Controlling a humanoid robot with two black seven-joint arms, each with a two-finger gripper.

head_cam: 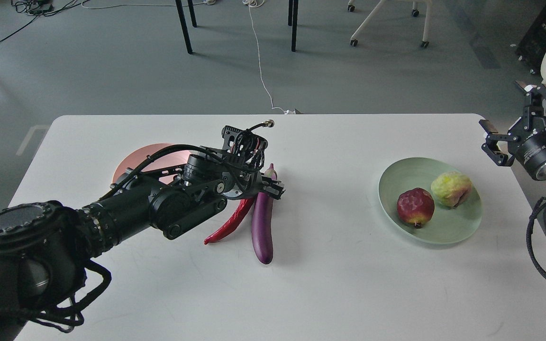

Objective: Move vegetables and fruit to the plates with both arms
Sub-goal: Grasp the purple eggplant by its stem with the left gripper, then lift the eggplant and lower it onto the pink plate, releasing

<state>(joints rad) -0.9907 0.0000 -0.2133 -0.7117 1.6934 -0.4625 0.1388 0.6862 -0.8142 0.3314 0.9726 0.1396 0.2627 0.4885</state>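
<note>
You look from the robot's head, forward and down at the near white tabletop (330,293), floor beyond it.

This looks like a lab or office room: a smooth grey floor (112,71), a long white cable (259,66) lying across it, white rolling chair legs (386,23), and a plain white bench (330,284).

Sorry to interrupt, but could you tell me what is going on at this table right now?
The robot is sorting produce onto two plates. The pomegranate and the yellow-green fruit already sit on the green plate at the right. The left gripper is down at the upper end of the eggplant, which lies on the table beside the red chili. The pink plate behind the left arm looks empty where visible. The right gripper is open, raised off to the right, holding nothing.
</note>
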